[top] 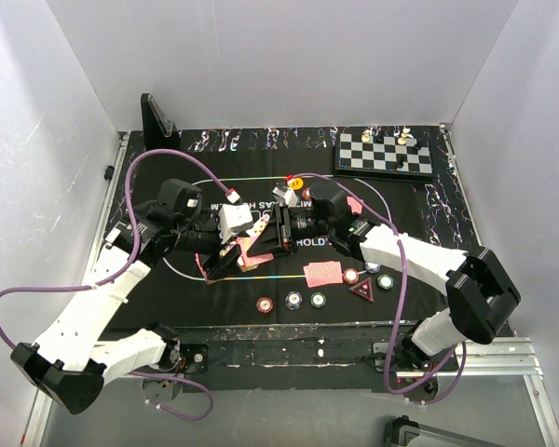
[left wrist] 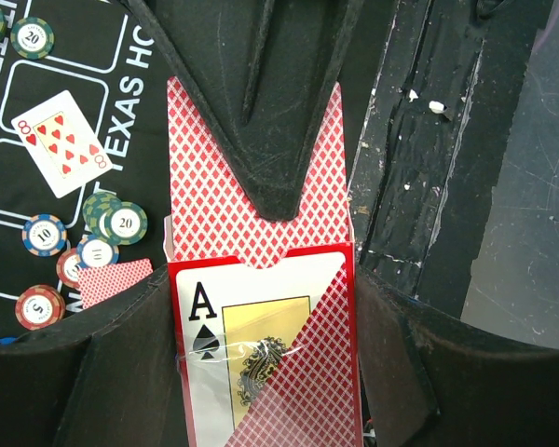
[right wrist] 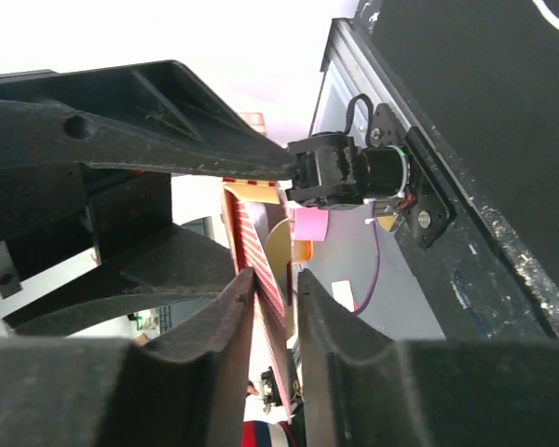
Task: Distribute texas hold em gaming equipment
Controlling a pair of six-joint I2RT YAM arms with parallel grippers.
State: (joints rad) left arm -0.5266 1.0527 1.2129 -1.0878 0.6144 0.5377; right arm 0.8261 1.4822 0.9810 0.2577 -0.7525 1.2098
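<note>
My left gripper [left wrist: 261, 307] is shut on a red card box [left wrist: 261, 372] with an ace of spades on its face, held above the mat [top: 250, 251]. Red-backed playing cards [left wrist: 214, 205] stick out of the box's open top. My right gripper [top: 272, 235] faces the box, and its black fingers [left wrist: 261, 140] straddle those cards. In the right wrist view a card's edge [right wrist: 261, 270] stands between the jaws of my right gripper [right wrist: 278, 298]. It lies against one finger, with a gap to the other. Poker chips [top: 293, 300], a red triangular marker [top: 361, 290] and a red-backed card [top: 321, 274] lie on the mat's near side.
The chessboard [top: 384, 154] with its pieces sits at the back right. A yellow button [top: 290, 182] lies mid-mat. A black stand [top: 156, 121] rises at the back left. An eight of hearts [left wrist: 61, 142] lies face up near a cluster of chips [left wrist: 112, 223].
</note>
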